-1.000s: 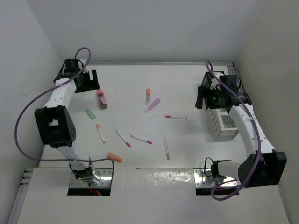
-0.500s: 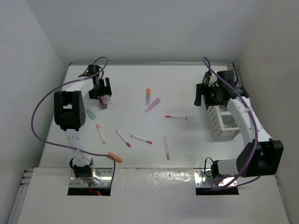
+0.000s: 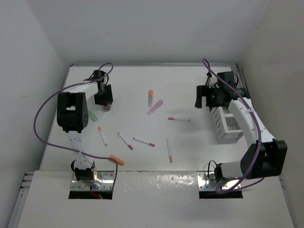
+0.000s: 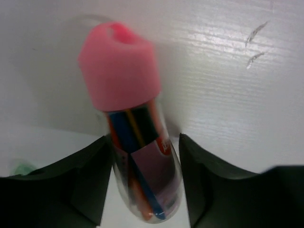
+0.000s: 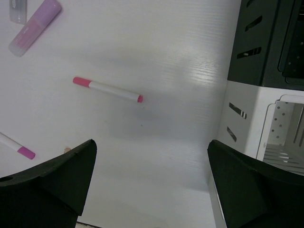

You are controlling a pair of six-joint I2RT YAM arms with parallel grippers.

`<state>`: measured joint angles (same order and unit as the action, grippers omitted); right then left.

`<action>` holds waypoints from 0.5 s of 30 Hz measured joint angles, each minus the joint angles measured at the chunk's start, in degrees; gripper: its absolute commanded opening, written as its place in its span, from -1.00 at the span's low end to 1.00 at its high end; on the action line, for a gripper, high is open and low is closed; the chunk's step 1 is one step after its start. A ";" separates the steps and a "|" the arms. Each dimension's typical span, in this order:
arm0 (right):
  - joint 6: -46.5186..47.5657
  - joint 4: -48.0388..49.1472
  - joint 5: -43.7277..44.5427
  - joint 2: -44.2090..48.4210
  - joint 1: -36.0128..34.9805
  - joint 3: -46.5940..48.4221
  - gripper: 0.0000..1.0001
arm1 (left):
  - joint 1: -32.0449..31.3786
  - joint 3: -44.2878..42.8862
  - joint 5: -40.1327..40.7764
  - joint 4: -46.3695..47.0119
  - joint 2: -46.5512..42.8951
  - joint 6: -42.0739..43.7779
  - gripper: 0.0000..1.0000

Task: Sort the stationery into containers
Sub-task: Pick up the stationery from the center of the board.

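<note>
The left pincer [image 4: 144,141] straddles the pink-and-maroon piece [image 4: 119,64], one dark finger close along each side of its clear barrel; whether they press on it I cannot tell. Its wrist view shows the pink cap and the coloured stripes inside. The top view gives only a speck of that piece under the pincer, at the far left of the table [image 3: 190,85], with the mint-green piece [image 3: 91,115] near it.

The right pincer [image 5: 152,145] gapes wide, released, over the table. Its view takes in two white pens [image 5: 107,89], the lilac piece [image 5: 35,26], and the black holder [image 5: 270,42] right against the white rack [image 5: 247,133]. Only the top view shows the orange piece [image 3: 116,160] by the near edge.
</note>
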<state>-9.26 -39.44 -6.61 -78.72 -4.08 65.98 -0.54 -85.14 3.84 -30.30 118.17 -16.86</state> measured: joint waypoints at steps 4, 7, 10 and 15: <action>0.04 0.07 -0.07 0.00 -1.27 0.52 0.94 | 0.24 0.26 -2.78 0.28 0.11 1.79 -0.37; 0.31 0.04 -0.28 0.00 -2.60 1.73 0.95 | 0.26 0.26 -6.47 0.33 0.11 4.52 -0.79; 0.70 -1.29 -1.11 -0.20 -4.00 5.27 0.96 | 0.26 1.07 -11.43 0.59 -1.07 7.74 -0.94; 0.35 -1.33 -7.06 -0.74 -2.05 12.48 0.98 | 0.26 7.50 -26.75 2.32 -13.40 13.31 -0.83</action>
<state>-8.91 -40.77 -13.67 -79.46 -6.13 78.46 -0.27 -77.65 -22.92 -27.99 104.77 -3.55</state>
